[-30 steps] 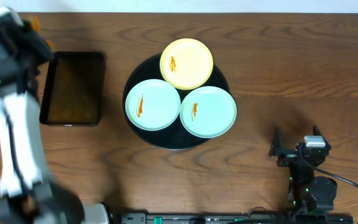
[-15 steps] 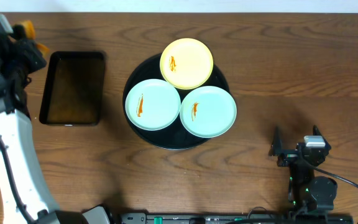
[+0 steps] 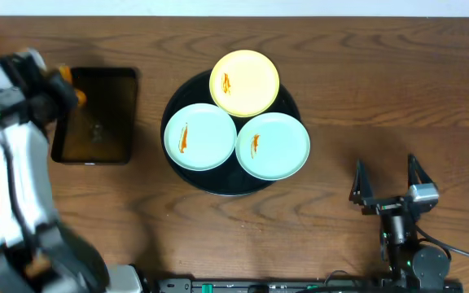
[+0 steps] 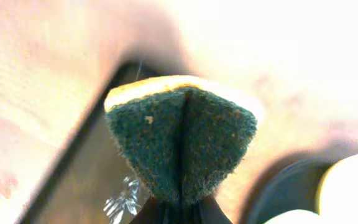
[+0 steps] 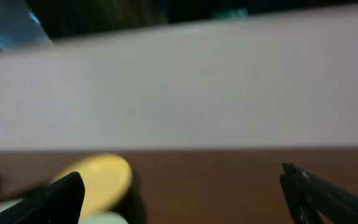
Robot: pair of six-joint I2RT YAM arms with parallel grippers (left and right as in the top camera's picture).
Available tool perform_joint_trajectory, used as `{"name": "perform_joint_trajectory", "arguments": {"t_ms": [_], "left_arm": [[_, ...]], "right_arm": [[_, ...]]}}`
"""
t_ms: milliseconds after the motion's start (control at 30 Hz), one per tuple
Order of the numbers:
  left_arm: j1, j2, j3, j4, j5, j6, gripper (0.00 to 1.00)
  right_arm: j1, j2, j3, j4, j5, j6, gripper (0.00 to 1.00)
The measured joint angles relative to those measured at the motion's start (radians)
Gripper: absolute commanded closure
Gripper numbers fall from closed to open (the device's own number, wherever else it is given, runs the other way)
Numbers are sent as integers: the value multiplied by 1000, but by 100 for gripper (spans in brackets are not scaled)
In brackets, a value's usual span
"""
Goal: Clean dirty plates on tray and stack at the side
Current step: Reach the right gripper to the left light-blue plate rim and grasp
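Three plates lie on the round black tray (image 3: 223, 184): a pale yellow one (image 3: 244, 83) at the back and two mint-blue ones (image 3: 199, 137) (image 3: 273, 146) in front. Each carries an orange-brown smear. My left gripper (image 3: 65, 86) hovers over the left rim of the rectangular tray, well left of the plates, shut on a folded sponge (image 4: 182, 140) with a green face and yellow backing. My right gripper (image 3: 387, 182) stands open near the front right of the table, with nothing between its fingers. In the right wrist view the yellow plate (image 5: 101, 177) appears blurred at far left.
A rectangular black tray (image 3: 96, 110) with a few water drops in it sits left of the round tray. In the left wrist view it lies below the sponge, with the round tray's rim (image 4: 284, 186) at lower right. A pale wall fills the right wrist view's upper half.
My left arm has swung right from the table's far left corner, carrying the sponge to the rectangular tray's rim. Water drops now show in that tray. My right gripper has shifted, its fingers spread.
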Motion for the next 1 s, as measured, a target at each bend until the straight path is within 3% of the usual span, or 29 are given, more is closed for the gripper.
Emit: {"name": "perform_joint_trajectory", "arguments": {"t_ms": [133, 233, 367, 400, 433, 600, 667, 767, 833, 867, 900, 933, 1000], "left_arm": [[-33, -130, 42, 30, -75, 0, 93], [-50, 10, 43, 57, -127, 0, 93], [-49, 259, 8, 25, -158, 0, 93], [-49, 299, -13, 11, -161, 0, 93], [-49, 324, -29, 0, -167, 0, 92], [-49, 289, -35, 9, -170, 0, 92], [-49, 267, -27, 11, -170, 0, 93], [-49, 265, -26, 12, -171, 0, 92], [-49, 265, -26, 15, -171, 0, 93], [-49, 265, -26, 17, -171, 0, 93], [-49, 265, -26, 16, -171, 0, 93], [-49, 265, -26, 16, -171, 0, 93], [-49, 265, -26, 17, -171, 0, 93]], "right_arm": [[0, 5, 3, 200, -79, 49, 1], [0, 76, 113, 161, -151, 29, 1], [0, 336, 476, -177, -255, -88, 1], [0, 478, 682, -383, -310, -146, 1], [0, 546, 774, -460, -336, -167, 1], [19, 1074, 1481, -1063, -486, -326, 1], [112, 1360, 1844, -1340, -510, -422, 1], [239, 1611, 2075, -1423, -538, -457, 1], [297, 1712, 2113, -1406, -565, -455, 1], [323, 1765, 2122, -1398, -576, -452, 7], [349, 1821, 2124, -1397, -586, -451, 30], [369, 1869, 2124, -1361, -585, -446, 43], [397, 1947, 2129, -1280, -547, -380, 48]]}}
